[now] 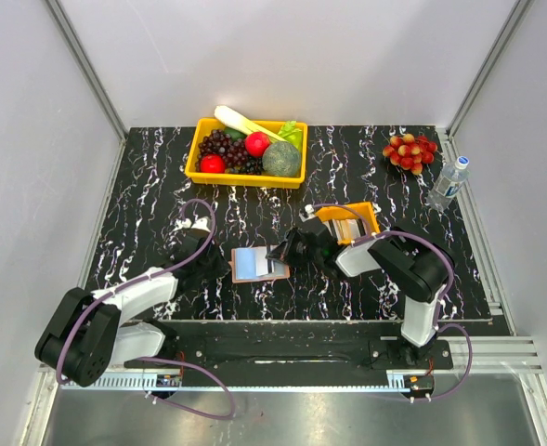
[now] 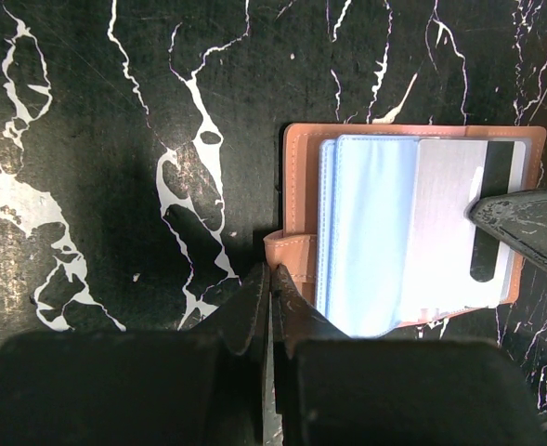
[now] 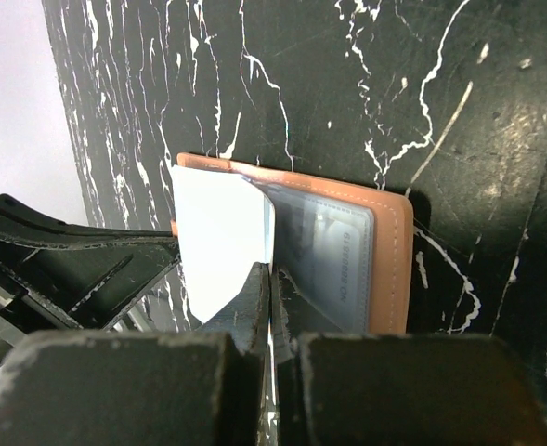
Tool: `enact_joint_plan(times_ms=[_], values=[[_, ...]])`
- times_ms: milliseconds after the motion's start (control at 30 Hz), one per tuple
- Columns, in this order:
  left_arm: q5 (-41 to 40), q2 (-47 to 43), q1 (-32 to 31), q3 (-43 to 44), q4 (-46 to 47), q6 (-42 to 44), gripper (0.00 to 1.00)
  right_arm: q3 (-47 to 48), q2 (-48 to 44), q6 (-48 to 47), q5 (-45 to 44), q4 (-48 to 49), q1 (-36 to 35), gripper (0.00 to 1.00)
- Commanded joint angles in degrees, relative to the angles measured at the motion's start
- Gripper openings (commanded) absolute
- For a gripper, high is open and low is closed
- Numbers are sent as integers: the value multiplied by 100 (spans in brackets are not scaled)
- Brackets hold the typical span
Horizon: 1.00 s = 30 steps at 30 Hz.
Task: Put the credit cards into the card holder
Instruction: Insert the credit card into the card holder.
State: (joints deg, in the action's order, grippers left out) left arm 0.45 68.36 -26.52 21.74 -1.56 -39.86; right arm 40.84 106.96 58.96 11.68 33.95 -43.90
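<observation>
The tan card holder [image 1: 253, 264] lies open on the black marbled table, pale blue slots up; it also shows in the left wrist view [image 2: 301, 177] and the right wrist view [image 3: 389, 251]. My right gripper [image 1: 280, 253] [image 3: 271, 269] is shut on a grey credit card [image 2: 449, 223] with a black stripe, which lies partly in a slot. The same card looks white and tilted up in the right wrist view [image 3: 217, 232]. Another card [image 3: 333, 251] sits behind a clear slot. My left gripper [image 1: 224, 264] [image 2: 271, 272] is shut, its tips against the holder's snap tab [image 2: 289, 253].
A small orange tray [image 1: 371, 216] holding more cards stands just behind the right gripper. A yellow fruit bin [image 1: 199, 156] is at the back centre. A red fruit bunch [image 1: 410, 151] and a water bottle [image 1: 448, 182] are at the back right.
</observation>
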Motion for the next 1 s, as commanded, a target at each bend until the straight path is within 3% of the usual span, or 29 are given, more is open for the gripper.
enact_joint_plan(times_ms=[0, 233, 500, 967], values=[[307, 81, -20, -91, 130, -93, 0, -243, 308, 11, 62, -223, -145, 0], [316, 46, -20, -135, 130, -119, 0, -103, 247, -165, 97, -328, -259, 0], [228, 46, -20, -126, 95, -136, 0, -173, 247, -16, 748, 15, -286, 0], [263, -24, -20, -178, 130, -207, 0, -15, 396, 440, 335, -12, -295, 0]])
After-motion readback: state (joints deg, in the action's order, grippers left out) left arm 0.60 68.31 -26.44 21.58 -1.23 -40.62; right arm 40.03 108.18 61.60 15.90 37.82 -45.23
